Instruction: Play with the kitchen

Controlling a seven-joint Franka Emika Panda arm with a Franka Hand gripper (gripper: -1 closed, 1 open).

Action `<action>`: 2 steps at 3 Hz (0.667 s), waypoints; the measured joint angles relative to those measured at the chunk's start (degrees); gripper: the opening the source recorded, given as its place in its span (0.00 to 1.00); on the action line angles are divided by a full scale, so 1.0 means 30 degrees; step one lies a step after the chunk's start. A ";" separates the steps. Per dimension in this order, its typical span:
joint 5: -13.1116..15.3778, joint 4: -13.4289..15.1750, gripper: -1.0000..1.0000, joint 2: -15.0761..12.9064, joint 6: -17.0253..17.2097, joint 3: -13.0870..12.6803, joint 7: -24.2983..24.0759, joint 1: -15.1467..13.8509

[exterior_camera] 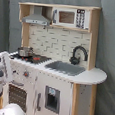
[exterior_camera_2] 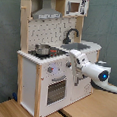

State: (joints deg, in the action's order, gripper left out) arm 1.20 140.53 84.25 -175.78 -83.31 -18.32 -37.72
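The kitchen is a tall white and light-wood toy. It has a silver pot on its red-ringed stovetop, a grey sink, a black faucet, a hood and a microwave. In the second exterior view my gripper is at the counter's front edge, just right of the knobs, in front of the cupboard's top. In the first exterior view the white arm stands at the kitchen's left end.
The kitchen stands on a wooden surface against a grey curtain. The arm's white link reaches in from the second exterior view's right, across the cupboard front. Part of a white robot body shows at the bottom of the first exterior view.
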 joint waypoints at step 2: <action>-0.0003 -0.1887 1.00 -0.0334 0.2419 0.1878 0.1679 -0.0035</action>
State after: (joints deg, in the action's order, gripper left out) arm 1.19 134.86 83.25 -168.52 -77.68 -13.29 -37.82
